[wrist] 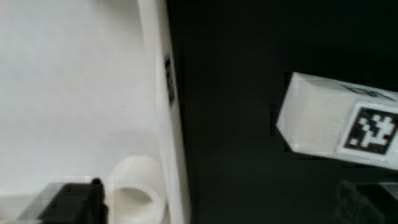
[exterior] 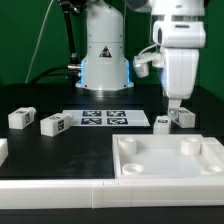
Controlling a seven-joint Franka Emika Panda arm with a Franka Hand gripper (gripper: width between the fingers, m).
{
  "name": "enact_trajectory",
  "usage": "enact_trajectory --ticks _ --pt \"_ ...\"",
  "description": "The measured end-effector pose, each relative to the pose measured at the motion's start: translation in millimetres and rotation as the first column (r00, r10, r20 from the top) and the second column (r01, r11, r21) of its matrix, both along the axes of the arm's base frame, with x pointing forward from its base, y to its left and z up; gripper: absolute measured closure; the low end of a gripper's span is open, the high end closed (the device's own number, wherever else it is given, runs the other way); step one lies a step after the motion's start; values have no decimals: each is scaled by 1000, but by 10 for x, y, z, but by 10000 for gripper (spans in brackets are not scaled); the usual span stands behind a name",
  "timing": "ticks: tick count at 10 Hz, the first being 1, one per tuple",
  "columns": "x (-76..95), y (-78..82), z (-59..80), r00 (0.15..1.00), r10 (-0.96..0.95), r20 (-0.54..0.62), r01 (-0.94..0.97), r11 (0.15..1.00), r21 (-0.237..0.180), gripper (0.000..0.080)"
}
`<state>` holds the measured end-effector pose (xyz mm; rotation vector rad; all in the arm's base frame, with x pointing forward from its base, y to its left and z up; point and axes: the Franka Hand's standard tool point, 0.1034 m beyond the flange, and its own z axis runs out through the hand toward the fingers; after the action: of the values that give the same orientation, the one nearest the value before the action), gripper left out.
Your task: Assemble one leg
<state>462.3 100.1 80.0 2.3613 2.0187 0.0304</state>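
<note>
Four small white legs with black-and-white tags lie on the black table. Two are at the exterior view's left (exterior: 20,117) (exterior: 52,124) and two at its right (exterior: 163,124) (exterior: 184,118). My gripper (exterior: 173,106) hangs just above the right pair, pointing down. In the wrist view its dark fingers (wrist: 71,203) stand far apart, open and empty, the gripper (wrist: 217,206) over dark table. One tagged leg (wrist: 347,118) shows beyond them. The large white tray-like piece (exterior: 170,168) lies in front, and its edge with a round socket shows in the wrist view (wrist: 80,90).
The marker board (exterior: 105,118) lies flat at the table's middle, in front of the robot's base (exterior: 103,65). A white rim (exterior: 60,190) runs along the table's front edge. A small white part (exterior: 2,150) sits at the exterior view's left edge.
</note>
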Motion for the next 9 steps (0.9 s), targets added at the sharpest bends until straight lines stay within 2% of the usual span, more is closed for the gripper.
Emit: enact_trajectory --ticks 3,5,6,7,9 --pt "-4 4 2 998 -64 4 63 998 5 150" --pt "-4 7 2 974 -227 4 227 974 14 150" --pt "-12 17 0 936 -352 2 352 936 24 150" --pt "-112 42 -34 851 -524 1 524 850 51 150" --pt "-298 136 -99 664 -747 -28 747 662 59 150"
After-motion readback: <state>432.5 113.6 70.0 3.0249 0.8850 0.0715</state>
